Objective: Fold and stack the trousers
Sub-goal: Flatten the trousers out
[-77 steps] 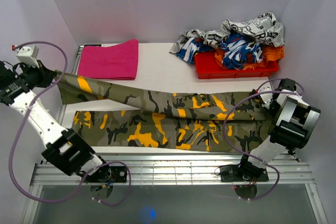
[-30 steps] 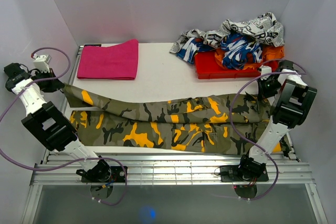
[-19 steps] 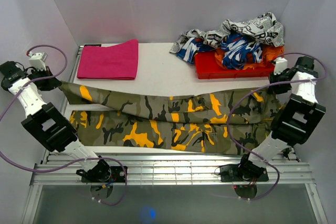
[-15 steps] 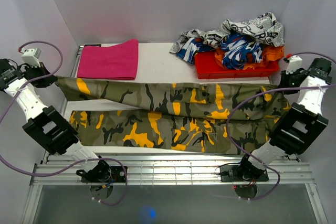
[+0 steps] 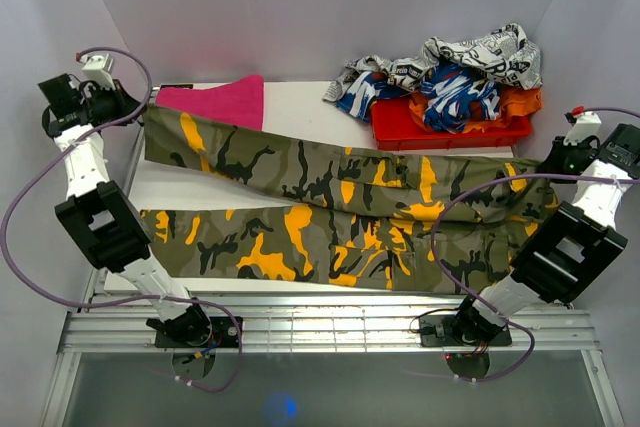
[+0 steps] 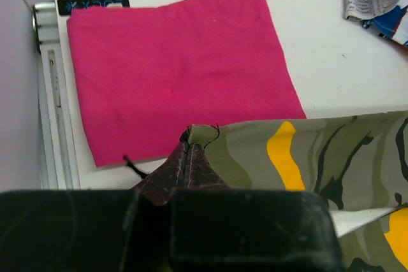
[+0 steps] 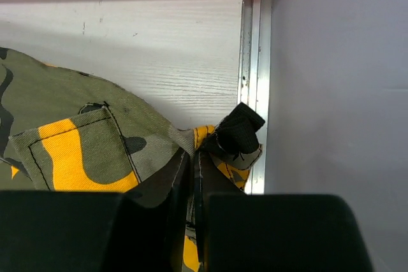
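Observation:
The camouflage trousers (image 5: pixel 330 207) lie across the table, one leg flat at the front, the other lifted and stretched between both arms. My left gripper (image 5: pixel 140 105) is shut on the hem of the lifted leg (image 6: pixel 255 157), held over the pink towel's near edge. My right gripper (image 5: pixel 553 155) is shut on the waistband end (image 7: pixel 95 151) at the table's right rim, next to the wall; a black tab (image 7: pixel 241 128) sticks out beside the fingertips.
A folded pink towel (image 5: pixel 215 94) lies at the back left, also in the left wrist view (image 6: pixel 178 68). A red bin (image 5: pixel 440 125) at the back right holds newsprint, blue-white and orange garments (image 5: pixel 470 72). Metal rails edge the table (image 7: pixel 254 62). Walls stand close on both sides.
Both arms have carried the upper leg toward the back; the left gripper moved back and right over the towel's edge, the right gripper stayed far right at the wall.

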{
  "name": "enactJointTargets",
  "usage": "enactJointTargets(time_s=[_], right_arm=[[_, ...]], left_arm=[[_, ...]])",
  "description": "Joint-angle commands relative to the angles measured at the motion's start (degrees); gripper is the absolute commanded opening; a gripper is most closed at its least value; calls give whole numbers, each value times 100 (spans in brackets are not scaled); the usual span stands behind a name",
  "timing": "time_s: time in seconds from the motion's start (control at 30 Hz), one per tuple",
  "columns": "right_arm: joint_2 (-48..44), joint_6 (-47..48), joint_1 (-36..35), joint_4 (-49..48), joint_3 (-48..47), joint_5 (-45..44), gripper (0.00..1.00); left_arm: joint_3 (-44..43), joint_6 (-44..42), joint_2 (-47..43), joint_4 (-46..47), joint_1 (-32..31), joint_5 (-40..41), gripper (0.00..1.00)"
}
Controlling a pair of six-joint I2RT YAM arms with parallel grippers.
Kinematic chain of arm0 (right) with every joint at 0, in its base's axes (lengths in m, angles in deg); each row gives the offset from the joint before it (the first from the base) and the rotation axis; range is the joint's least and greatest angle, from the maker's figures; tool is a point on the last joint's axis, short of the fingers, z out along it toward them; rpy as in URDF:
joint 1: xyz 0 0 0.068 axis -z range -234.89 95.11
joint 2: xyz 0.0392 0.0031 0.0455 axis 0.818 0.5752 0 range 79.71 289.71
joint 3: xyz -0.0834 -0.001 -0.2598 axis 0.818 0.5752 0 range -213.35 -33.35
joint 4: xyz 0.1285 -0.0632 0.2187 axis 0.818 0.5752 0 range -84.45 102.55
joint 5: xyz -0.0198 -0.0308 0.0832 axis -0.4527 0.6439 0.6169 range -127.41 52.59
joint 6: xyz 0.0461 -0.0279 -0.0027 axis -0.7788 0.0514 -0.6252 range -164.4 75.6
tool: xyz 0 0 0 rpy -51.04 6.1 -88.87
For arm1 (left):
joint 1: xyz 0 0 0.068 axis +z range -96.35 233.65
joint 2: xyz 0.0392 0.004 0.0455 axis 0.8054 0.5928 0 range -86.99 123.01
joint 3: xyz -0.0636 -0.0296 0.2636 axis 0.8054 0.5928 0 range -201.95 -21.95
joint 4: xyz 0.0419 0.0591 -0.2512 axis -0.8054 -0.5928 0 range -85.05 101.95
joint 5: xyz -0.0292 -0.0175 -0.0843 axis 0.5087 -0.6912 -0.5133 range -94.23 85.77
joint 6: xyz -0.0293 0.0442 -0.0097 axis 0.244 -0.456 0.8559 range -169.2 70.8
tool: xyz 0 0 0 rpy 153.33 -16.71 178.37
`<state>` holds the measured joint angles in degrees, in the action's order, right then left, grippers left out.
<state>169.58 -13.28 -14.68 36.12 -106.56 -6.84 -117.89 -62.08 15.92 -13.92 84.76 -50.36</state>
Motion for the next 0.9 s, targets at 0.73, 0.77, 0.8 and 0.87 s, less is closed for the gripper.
enactJointTargets(time_s=[0.73,0.77,0.8,0.87], right_arm=[[-251,-17,120,-1272,316,3,8],[-163,-105,49,-1377,316,-68,8],[-6,-271,-73,-1482,316,-208,8],[162,-447,-223,-1816,273,-392,8]], left_arm=[[2379,-417,-1794,1109,547,842,0],[2352,-330,-1644,1241,449,1147,0],[2326,-224,-1277,1373,344,1272,0],[1940,92,-828,1575,89,1457,0]])
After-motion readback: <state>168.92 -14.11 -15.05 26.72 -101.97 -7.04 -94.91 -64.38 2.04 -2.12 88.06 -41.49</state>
